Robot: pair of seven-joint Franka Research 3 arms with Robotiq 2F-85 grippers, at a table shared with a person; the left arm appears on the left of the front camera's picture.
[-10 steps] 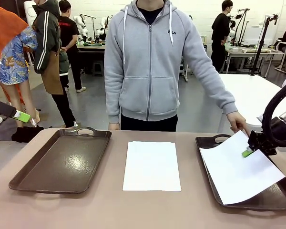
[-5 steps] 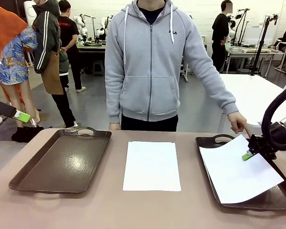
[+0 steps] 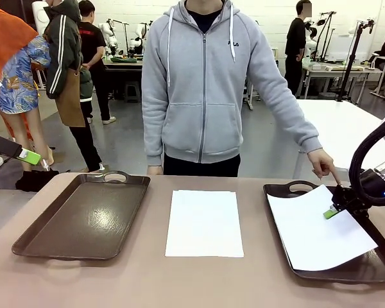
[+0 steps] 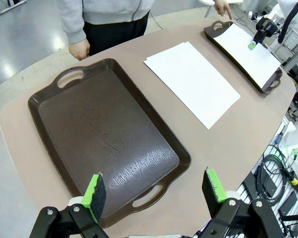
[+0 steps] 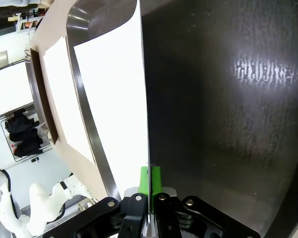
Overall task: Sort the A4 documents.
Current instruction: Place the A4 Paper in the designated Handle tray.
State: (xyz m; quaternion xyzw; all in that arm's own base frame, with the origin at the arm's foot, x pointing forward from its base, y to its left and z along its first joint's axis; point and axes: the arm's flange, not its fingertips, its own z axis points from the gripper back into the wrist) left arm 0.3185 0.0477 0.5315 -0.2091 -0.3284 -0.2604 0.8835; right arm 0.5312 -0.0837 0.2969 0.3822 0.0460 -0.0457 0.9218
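Right tool pinches sheet over tray (finger near); left tool agape.

sheets plain white | trays dark brown, perhaps faintly grained | table tan | left hand pads green

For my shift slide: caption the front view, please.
Right pincer pinches an A4 sheet over the right tray while a person's hand points.

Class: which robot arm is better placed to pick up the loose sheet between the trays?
Probably left: the left gripper is open above the empty tray beside the middle sheet; the right gripper is shut on the other sheet over the right tray.
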